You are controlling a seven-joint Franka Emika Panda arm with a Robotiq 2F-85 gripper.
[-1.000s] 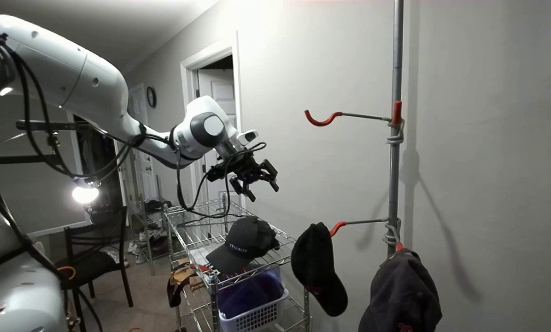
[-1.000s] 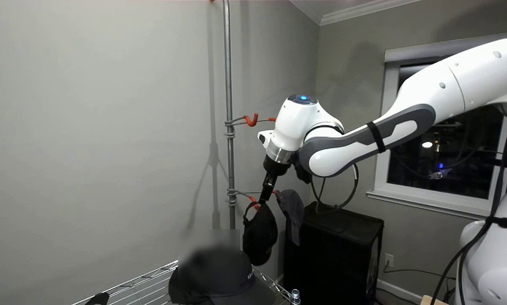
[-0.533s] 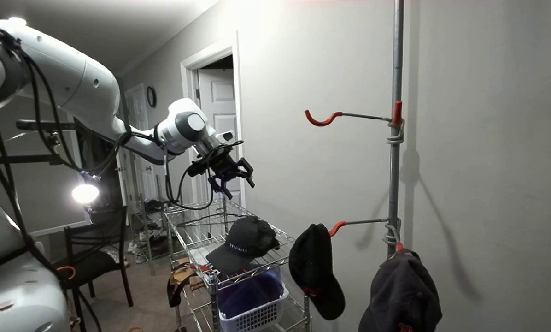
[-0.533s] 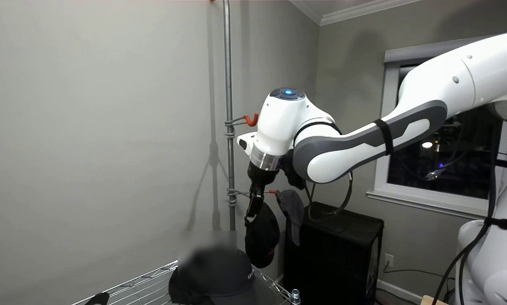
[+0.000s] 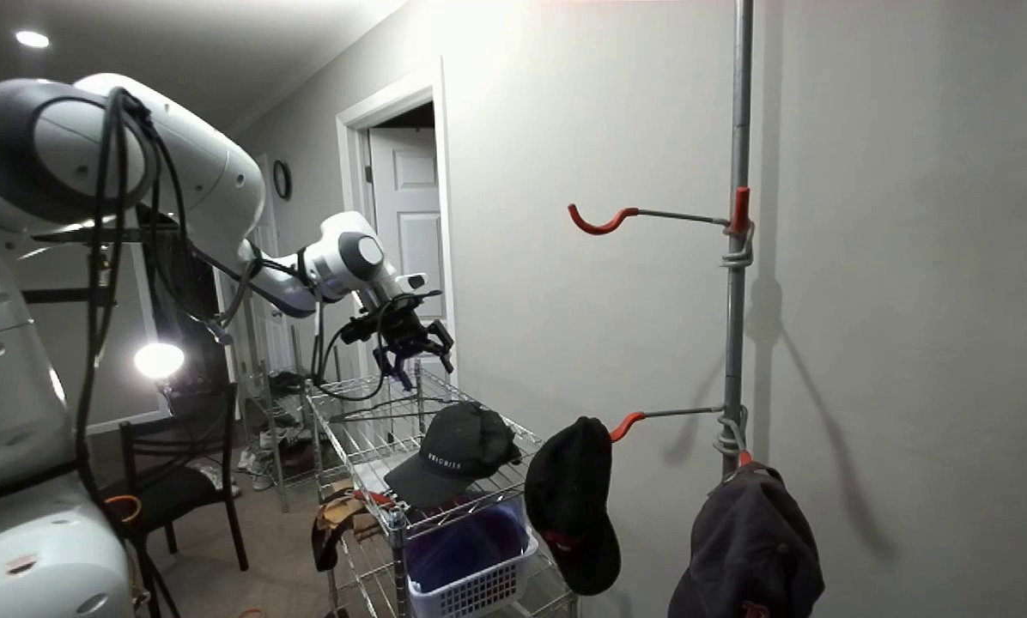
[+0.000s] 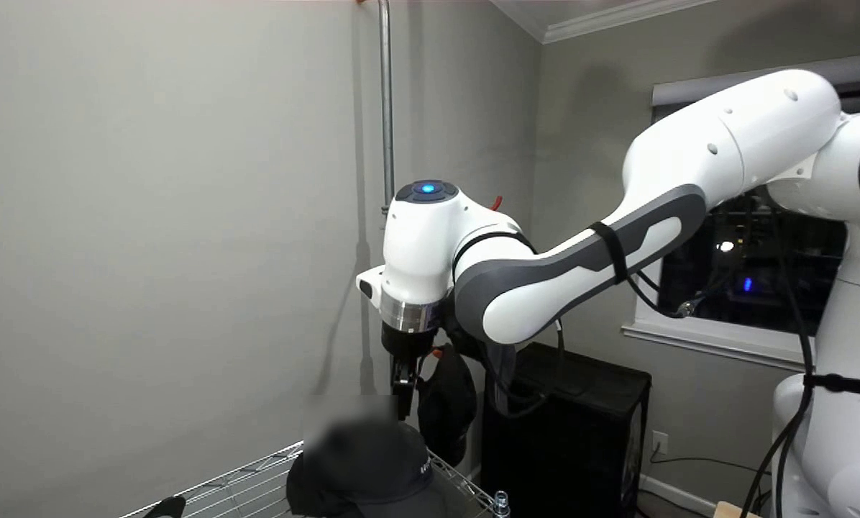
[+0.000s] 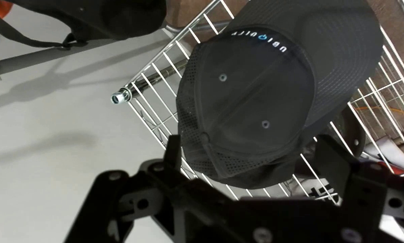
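The fingers (image 7: 172,150) are spread wide and hold nothing. They hang above a wire shelf (image 5: 352,453), and the thing nearest them is a dark cap (image 5: 462,451) with white lettering, lying crown up toward one end of that shelf. In an exterior view air shows between the fingertips and the crown, so the cap lies below them, apart, and closer to that shelf end. In the wrist view the crown appears framed by the two fingertips but farther off, its mesh back closest to them.

The cap's long axis runs slantwise: the back sits by the shelf's wall-side edge, and the brim (image 7: 347,50) points across to the opposite corner, where a post (image 5: 398,519) stands. The line joining the fingertips therefore looks oblique to that axis, neither square nor along it.

Just off the shelf's end, a black cap (image 5: 572,506) hangs from a red hook (image 5: 626,425); a grey cap (image 5: 750,541) hangs beyond it, by the pole (image 5: 737,343).
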